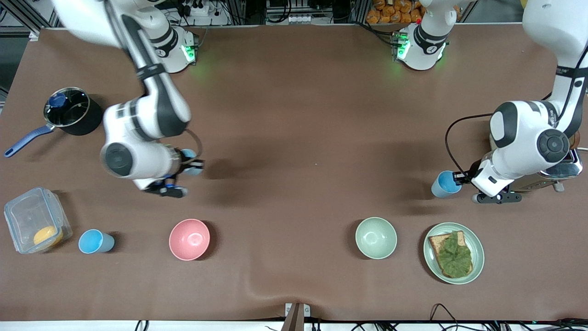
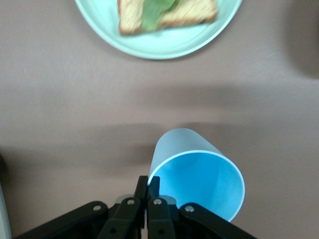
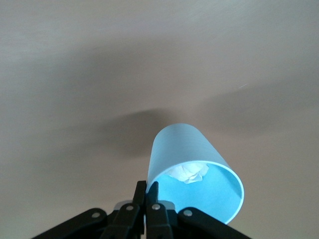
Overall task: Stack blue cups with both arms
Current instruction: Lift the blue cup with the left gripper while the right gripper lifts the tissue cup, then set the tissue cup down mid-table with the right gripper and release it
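My left gripper [image 1: 460, 177] is shut on the rim of a light-blue cup [image 1: 444, 184], low over the table beside the toast plate. In the left wrist view the fingertips [image 2: 148, 184] pinch the rim of this tilted cup [image 2: 197, 179], one finger inside and one outside. My right gripper [image 1: 195, 163] is shut on the rim of a second blue cup [image 1: 189, 162], held in the air and mostly hidden by the wrist. The right wrist view shows that cup [image 3: 192, 169] with a white crumpled scrap [image 3: 189, 173] inside. A third blue cup [image 1: 95, 242] stands on the table beside the clear box.
A pink bowl [image 1: 189, 239] and a pale green bowl [image 1: 375, 237] sit nearer the front camera. A green plate with toast and lettuce [image 1: 454, 253] lies by the green bowl. A black pot [image 1: 70, 111], a clear box [image 1: 34, 220] and a metal appliance [image 1: 558, 171] stand at the table's ends.
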{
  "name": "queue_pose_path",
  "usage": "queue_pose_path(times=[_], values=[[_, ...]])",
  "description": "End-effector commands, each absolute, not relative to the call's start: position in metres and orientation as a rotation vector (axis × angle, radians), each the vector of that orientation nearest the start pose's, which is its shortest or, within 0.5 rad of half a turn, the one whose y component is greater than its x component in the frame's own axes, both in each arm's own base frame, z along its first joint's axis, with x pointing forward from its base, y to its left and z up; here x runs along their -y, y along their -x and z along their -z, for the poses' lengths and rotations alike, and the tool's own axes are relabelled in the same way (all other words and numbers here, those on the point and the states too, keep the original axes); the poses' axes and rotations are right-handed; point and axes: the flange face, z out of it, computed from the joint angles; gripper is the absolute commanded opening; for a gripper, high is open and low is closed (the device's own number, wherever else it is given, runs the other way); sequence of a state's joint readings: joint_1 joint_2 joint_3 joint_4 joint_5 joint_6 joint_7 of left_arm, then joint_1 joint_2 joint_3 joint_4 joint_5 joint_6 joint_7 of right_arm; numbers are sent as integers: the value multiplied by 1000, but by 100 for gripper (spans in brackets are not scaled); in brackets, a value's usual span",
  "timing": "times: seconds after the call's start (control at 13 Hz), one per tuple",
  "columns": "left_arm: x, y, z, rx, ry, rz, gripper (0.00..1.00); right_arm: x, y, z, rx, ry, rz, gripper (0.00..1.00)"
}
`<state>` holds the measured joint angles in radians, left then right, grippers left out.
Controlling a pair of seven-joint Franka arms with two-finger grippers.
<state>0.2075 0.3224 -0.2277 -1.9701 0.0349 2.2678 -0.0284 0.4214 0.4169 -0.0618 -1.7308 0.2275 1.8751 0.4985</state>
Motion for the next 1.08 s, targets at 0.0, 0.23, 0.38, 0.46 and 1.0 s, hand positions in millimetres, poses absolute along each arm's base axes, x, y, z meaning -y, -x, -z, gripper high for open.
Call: queue_pose_path(times=[0.0,0.23,0.38,0.46,1.0], values=[[17,-605,-356,-190,3156,31,0,-316,-580,-316,-497,2990,-472,0],[51,-608,-408,-238,3160,59,0,-390,-560,-291,-553,2983,-411,0],[63,-614,-439,-217,3167,14,0,-420,-550,-284,-575,2973,-361,0],[72,-615,-449,-210,3170,-2,0,-428,-548,-282,-574,2972,-355,0],[122,-606,-477,-104,3190,-33,0,-456,-535,-264,-524,2982,-341,70]])
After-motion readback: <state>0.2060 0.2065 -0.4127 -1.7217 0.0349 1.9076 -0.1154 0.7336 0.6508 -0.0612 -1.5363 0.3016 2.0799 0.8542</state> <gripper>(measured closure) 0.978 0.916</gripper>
